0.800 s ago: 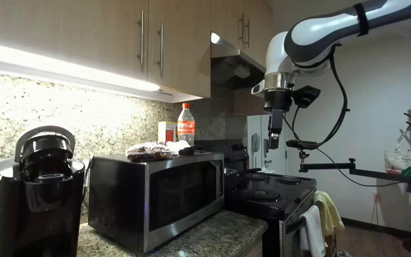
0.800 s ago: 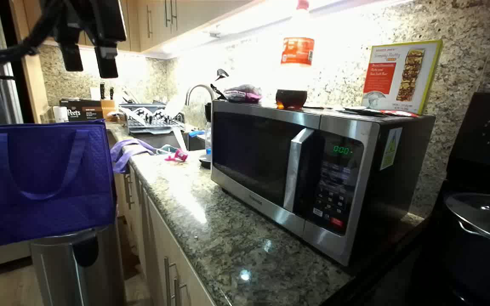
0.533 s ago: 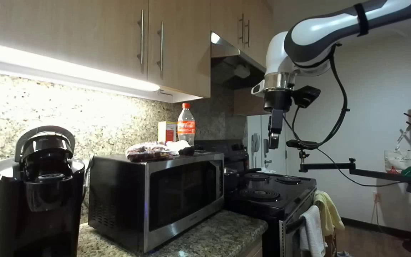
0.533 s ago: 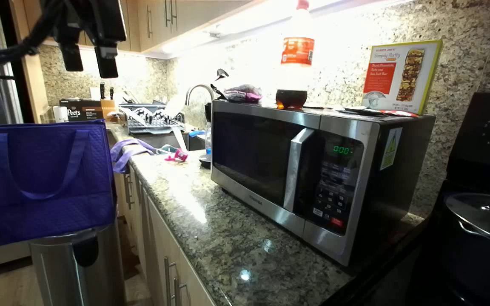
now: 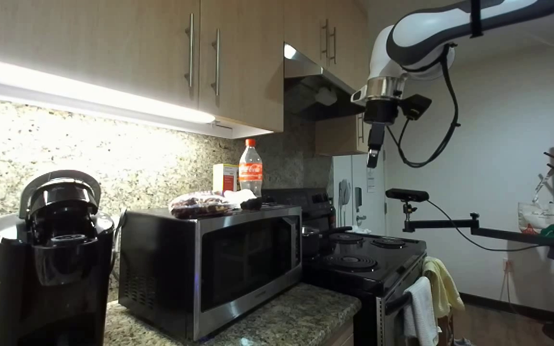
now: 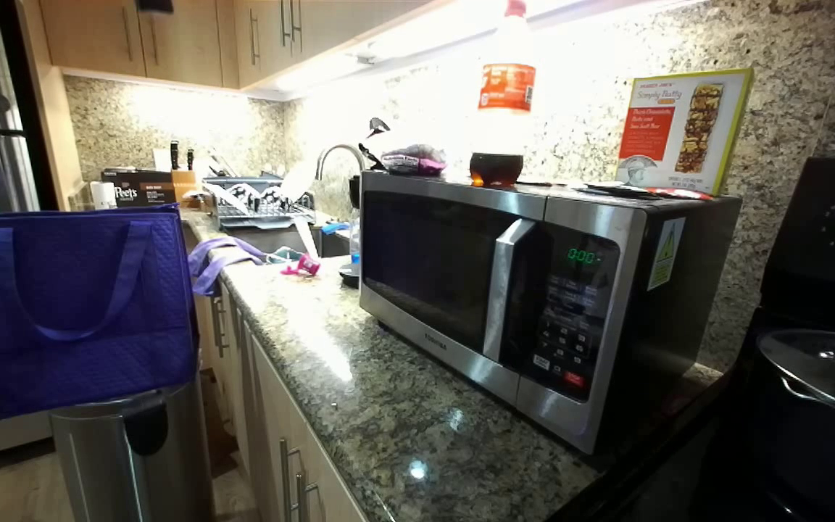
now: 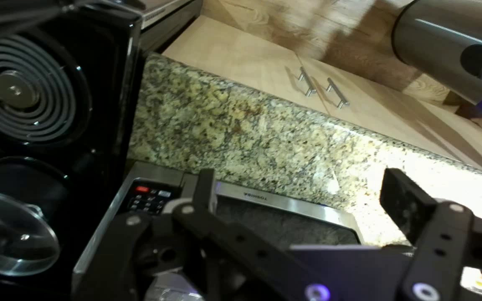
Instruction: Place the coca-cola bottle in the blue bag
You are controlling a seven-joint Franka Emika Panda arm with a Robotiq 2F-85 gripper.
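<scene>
We find the Coca-Cola bottle [image 5: 251,168] upright on top of the Toshiba microwave [image 6: 435,268], which stands on the counter [image 6: 388,391]. On the same top we note a Simply Nutty bar box [image 6: 686,130] standing near the rear and a plastic-wrapped package [image 5: 200,204] lying toward the coffee maker [image 5: 48,264]. In the wrist view we record the gripper [image 7: 301,186] with fingers [image 7: 406,200] spread wide; it hangs well apart from the bottle. The blue bag [image 6: 88,308] sits at the top of a stainless-steel trash can [image 6: 124,471]; its interior is hidden from us.
</scene>
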